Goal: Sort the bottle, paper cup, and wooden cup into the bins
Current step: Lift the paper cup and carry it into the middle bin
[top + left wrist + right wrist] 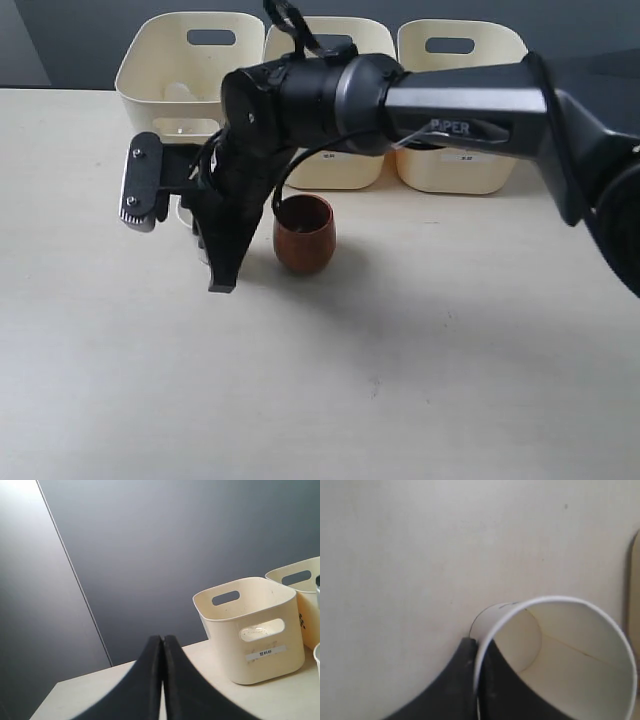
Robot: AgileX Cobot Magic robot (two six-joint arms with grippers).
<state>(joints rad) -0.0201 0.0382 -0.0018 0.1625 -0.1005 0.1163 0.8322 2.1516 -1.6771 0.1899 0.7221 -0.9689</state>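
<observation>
The right gripper (476, 680) is clamped on the wall of the paper cup (560, 660): one dark finger lies against the outside of the cup, the other sits inside it, and the rolled white rim runs between them. The cup is white and tapered, its inside a pale cream with a faint seam line, its round bottom showing past the rim. A thin dark mark sits on its outer side just beyond the fingers.

In the exterior view the right arm reaches across to the left half of the table (400, 400), and its gripper (215, 255) points down, hiding nearly all of the paper cup — only a sliver of white shows beside the fingers. The wooden cup (303, 235) stands upright just beside the gripper, on its far side from the arm's camera housing; it is rounded, reddish-brown, handleless, dark inside. Behind the gripper stand the three cream bins (455, 110) in a row, each with an oval handle cut-out and a small white label.

The left gripper (163, 680) has its two black fingers pressed together with nothing between them — raised over the table, with a bin (250, 630) ahead of it.
</observation>
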